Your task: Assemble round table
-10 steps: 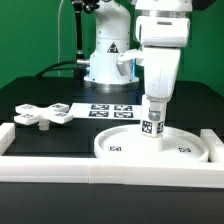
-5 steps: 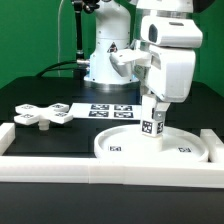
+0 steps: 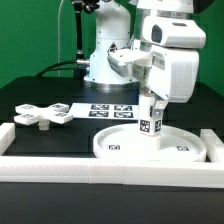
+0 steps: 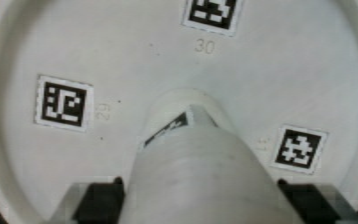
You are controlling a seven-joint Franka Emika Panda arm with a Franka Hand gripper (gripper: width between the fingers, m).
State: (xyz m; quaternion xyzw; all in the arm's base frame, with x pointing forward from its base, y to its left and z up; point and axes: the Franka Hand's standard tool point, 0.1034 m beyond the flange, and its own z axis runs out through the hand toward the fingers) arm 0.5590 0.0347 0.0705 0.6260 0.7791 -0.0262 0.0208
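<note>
Gripping the short cylindrical post (image 3: 151, 120) near its upper end, the gripper (image 3: 152, 104) has its two fingers (image 4: 105, 200) pressed against opposite sides of it. It is closed on the post, which stands upright at the middle of the large rimmed disc (image 3: 112, 150); whether its foot is seated in the disc or only resting there cannot be told. By my judgement these white plastic parts are light, stiff and smooth, so the round post may slip or twist in the pads; a firm hold high on its side, clear of its tag (image 3: 150, 128), suits it. The cross-shaped piece (image 3: 45, 114) lies loose and well apart, toward nine o'clock from the disc in the exterior view, and looks best taken by one lobe. Writing is scarce — a few faint raised numbers, such as "30" (image 4: 202, 45), on the disc floor; the square tags (image 4: 62, 102) carry patterns, no words
</note>
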